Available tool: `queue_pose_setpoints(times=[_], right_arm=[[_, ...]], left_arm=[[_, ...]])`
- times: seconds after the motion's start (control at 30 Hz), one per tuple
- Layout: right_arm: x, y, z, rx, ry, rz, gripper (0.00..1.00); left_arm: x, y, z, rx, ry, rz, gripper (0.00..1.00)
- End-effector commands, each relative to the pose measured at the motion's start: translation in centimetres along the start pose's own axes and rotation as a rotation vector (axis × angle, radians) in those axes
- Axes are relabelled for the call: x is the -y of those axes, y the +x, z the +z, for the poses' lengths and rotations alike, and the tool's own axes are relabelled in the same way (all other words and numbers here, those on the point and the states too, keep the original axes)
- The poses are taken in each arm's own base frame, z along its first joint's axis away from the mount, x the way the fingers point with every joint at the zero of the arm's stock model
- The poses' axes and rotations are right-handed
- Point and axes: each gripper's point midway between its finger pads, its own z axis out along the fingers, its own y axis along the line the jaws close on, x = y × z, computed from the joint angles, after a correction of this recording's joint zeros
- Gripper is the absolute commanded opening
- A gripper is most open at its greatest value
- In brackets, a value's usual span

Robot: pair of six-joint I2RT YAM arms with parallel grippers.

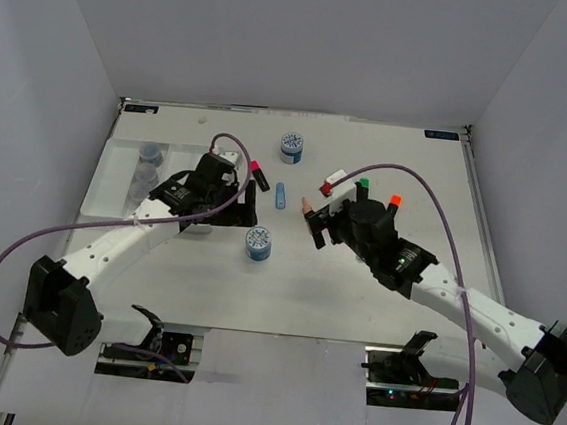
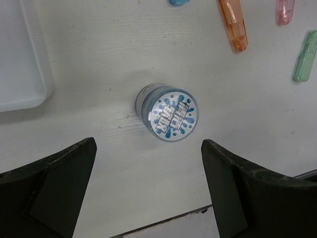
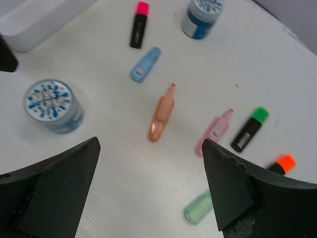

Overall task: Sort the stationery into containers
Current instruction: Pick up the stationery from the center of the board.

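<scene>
Blue-lidded jar (image 2: 170, 113) just ahead of left hand (image 2: 148, 146) — fingers (image 2: 49, 188) wide apart.

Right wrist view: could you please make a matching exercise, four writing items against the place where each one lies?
Things:
1. pink-capped highlighter
2. orange marker
3. green marker
4. green-capped highlighter

Places:
A. right beside the pink marker
B. middle of the view
C. lowest in the view
D. top of the view, toward the white tray

Pairs: 1-D, 2-B, 3-C, 4-A
</scene>
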Motion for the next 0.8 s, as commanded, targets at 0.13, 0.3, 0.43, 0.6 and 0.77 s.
queue_pose_setpoints(times=[0.13, 0.3, 0.43, 0.6, 0.77], right_arm=[[5.5, 7.0, -4.6, -0.092, 0.192, 0.119, 0.9], [6.1, 7.6, -5.6, -0.08, 0.214, 0.147, 0.9], [6.1, 7.5, -5.6, -0.087, 0.21, 0.145, 0.9], [6.1, 7.6, -5.6, -0.089, 0.211, 0.144, 0.9], [6.0, 7.9, -5.5, -0.1, 0.207, 0.142, 0.9]], left_arm=[[2.6, 1.5, 3.3, -0.015, -0.154, 0.076, 0.98], [3.7, 3.5, 5.2, -0.073, -0.229, 0.136, 0.98], [2.9, 4.1, 6.1, -0.089, -0.296, 0.149, 0.98], [2.9, 4.5, 6.7, -0.097, -0.299, 0.146, 0.98], [3.3, 4.8, 7.3, -0.113, -0.276, 0.147, 0.95]])
